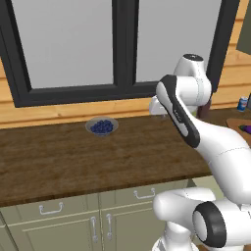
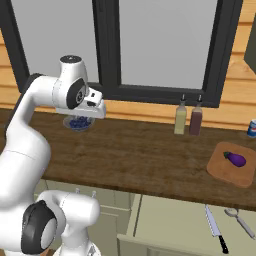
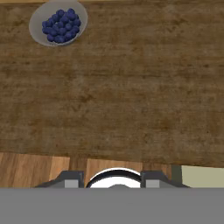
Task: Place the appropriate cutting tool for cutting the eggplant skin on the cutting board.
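A small, glossy purple eggplant point(image 2: 235, 159) lies on the light reddish-brown cutting board point(image 2: 226, 170) at the right end of the dark wood counter point(image 2: 145, 155). In front of the counter an open drawer point(image 2: 170, 220) holds a black-handled knife point(image 2: 216, 229) and a metal peeler point(image 2: 239, 220). My gripper point(image 2: 97, 111) hangs high over the counter's left part, far from the board and the drawer. In the hand view its fingertips point(image 3: 72, 178) stand wide apart at the bottom with nothing between them, so the gripper point(image 3: 113, 180) is open. The hand point(image 1: 156, 107) points down at the counter.
A glass bowl of blueberries point(image 3: 59, 24) sits at the back left near the window sill. Two bottles point(image 2: 180, 119) stand at the back wall left of the board, and a blue can point(image 2: 252, 128) is at the far right. Closed cabinet doors point(image 1: 98, 225) lie below.
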{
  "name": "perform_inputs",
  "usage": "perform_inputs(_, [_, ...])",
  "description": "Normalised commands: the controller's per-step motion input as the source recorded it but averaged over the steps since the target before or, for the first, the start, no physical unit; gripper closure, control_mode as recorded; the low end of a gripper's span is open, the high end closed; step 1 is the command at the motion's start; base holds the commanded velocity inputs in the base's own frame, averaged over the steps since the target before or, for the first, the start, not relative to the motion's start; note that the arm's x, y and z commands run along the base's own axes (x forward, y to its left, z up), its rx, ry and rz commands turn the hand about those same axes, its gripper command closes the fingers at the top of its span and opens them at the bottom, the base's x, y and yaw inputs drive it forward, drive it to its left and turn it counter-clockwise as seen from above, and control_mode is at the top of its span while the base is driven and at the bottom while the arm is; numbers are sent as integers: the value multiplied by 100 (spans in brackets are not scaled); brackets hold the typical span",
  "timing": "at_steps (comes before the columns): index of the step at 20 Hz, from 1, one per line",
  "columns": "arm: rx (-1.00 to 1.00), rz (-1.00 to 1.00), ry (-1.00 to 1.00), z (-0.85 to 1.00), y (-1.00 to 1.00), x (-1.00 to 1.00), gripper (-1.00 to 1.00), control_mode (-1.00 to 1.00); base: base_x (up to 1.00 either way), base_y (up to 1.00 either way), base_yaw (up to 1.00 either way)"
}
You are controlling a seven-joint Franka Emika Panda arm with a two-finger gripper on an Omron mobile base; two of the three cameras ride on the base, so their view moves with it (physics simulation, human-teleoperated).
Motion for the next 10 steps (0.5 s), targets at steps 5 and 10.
perform_inputs(5, [0,0,-1,0,3,-18,-100,-100,0,0,0])
perform_inputs(10, [-8,0,-13,-24,-42,-67,-100,-100,0,0,0])
